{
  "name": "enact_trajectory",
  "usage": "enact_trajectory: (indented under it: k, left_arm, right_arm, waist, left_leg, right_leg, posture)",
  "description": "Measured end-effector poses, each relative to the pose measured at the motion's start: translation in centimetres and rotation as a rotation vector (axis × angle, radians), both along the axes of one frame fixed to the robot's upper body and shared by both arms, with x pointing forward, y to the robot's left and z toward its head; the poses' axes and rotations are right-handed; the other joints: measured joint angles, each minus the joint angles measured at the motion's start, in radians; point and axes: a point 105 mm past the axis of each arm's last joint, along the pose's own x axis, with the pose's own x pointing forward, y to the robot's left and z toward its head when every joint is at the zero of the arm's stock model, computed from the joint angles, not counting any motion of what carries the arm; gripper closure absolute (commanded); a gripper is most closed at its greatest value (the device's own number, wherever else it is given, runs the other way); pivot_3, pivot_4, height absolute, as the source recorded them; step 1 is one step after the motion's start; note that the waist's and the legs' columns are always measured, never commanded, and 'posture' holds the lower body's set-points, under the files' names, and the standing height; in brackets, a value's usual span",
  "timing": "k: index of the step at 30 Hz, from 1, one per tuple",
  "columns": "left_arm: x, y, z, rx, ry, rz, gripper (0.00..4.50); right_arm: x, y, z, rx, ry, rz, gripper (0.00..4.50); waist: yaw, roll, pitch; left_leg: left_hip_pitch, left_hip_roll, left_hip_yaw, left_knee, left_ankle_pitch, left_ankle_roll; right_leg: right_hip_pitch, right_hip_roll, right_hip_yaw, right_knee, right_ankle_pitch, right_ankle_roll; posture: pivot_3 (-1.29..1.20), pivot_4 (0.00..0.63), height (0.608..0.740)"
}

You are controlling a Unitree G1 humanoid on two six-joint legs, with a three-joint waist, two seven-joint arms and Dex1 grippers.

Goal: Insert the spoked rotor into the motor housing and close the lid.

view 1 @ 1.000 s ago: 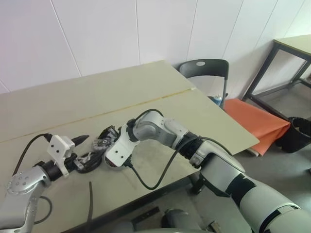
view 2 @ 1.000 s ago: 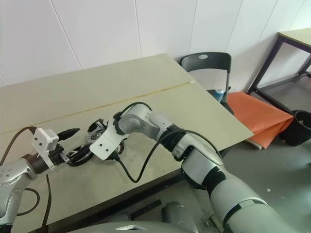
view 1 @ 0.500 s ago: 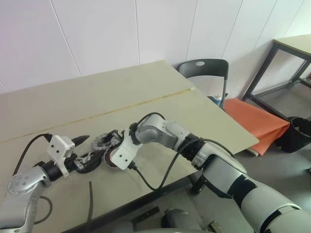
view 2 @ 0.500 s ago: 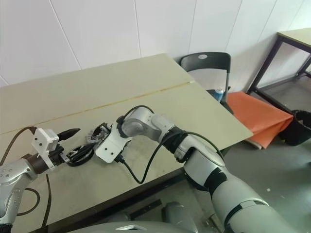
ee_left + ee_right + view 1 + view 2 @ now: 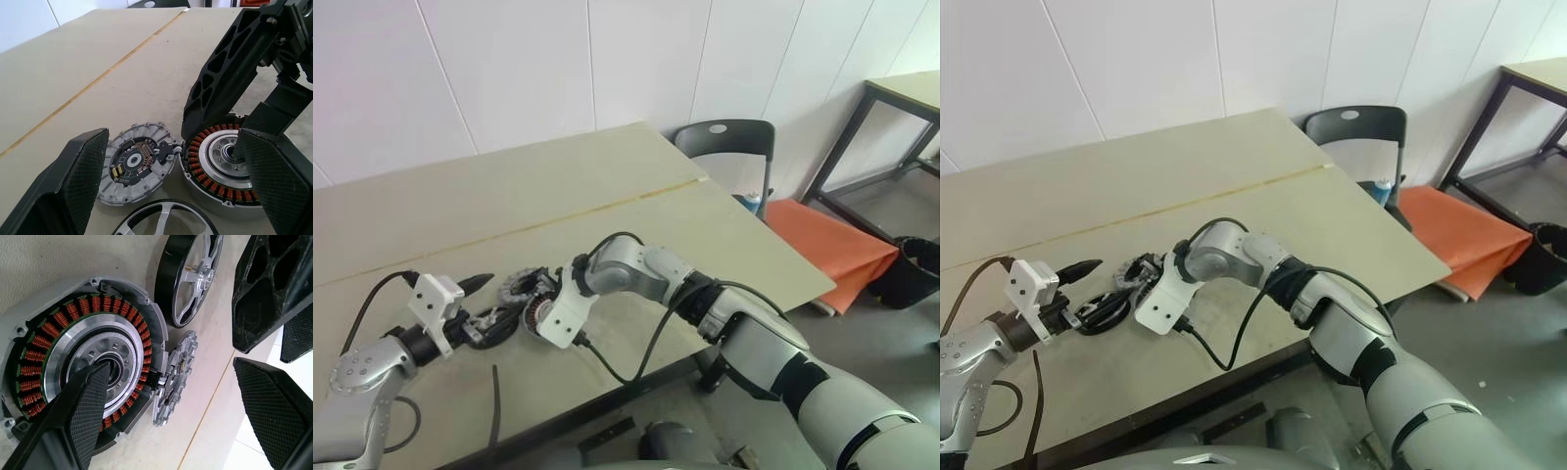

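Copper-wound motor housing (image 5: 83, 367) newly uncovered

A pale tabletop (image 5: 73, 63) with a seam carries the motor housing (image 5: 220, 169) under the right gripper (image 5: 234, 115), its round lid (image 5: 134, 166) touching beside it, and the spoked rotor (image 5: 164, 223) before the left gripper (image 5: 480, 299).

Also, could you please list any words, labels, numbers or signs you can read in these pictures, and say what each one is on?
No text can be read.
Lid: its circuit board carries small white print, too small to read.
Motor housing: faint marks on the silver inner ring, too blurred to read.
Spoked rotor: no markings seen.
Table, chair: no lettering seen.
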Motion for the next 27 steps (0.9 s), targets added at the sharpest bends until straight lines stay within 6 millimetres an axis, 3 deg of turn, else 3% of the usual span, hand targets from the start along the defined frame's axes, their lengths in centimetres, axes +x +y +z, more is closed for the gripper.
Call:
enact_trajectory:
  k: [12,15,25,27]
  left_arm:
    - [0.0,0.2,-0.2,0.0,-0.001,0.007,0.0]
    - [0.0,0.2,-0.2,0.001,-0.003,0.007,0.0]
    - [0.0,0.6,-0.5,0.0,0.0,0.018,0.0]
    - [0.0,0.6,-0.5,0.0,-0.001,0.018,0.0]
  right_arm:
    - [0.3,-0.2,-0.8,0.067,0.046,-0.07,0.27]
    - [0.4,-0.4,-1.1,0.067,0.064,-0.082,0.84]
    - [0.0,-1.7,-2.6,-0.009,0.138,-0.099,4.43]
    - [0.1,-1.8,-2.6,-0.009,0.141,-0.103,4.47]
  waist:
    - [-0.002,-0.001,-0.001]
    - [-0.002,-0.001,-0.001]
    - [0.0,-0.001,-0.001]
    - [0.0,-0.001,-0.001]
  left_leg:
    - [0.004,0.0,0.0,0.0,0.0,0.0]
    - [0.005,0.0,0.001,0.0,0.0,0.0]
    - [0.004,0.0,0.001,0.001,0.0,0.0]
    - [0.004,0.0,0.001,0.001,0.0,0.0]
  right_leg:
    - [0.004,0.001,0.0,0.001,0.0,0.0]
    - [0.005,0.001,0.0,0.001,-0.001,0.001]
    - [0.004,0.0,0.0,0.001,0.0,0.0]
    - [0.004,0.0,0.0,0.001,0.0,0.0]
  posture:
    - [0.0,0.0,0.74]
    - [0.0,0.0,0.74]
    - [0.0,0.0,0.74]
    - [0.0,0.0,0.74]
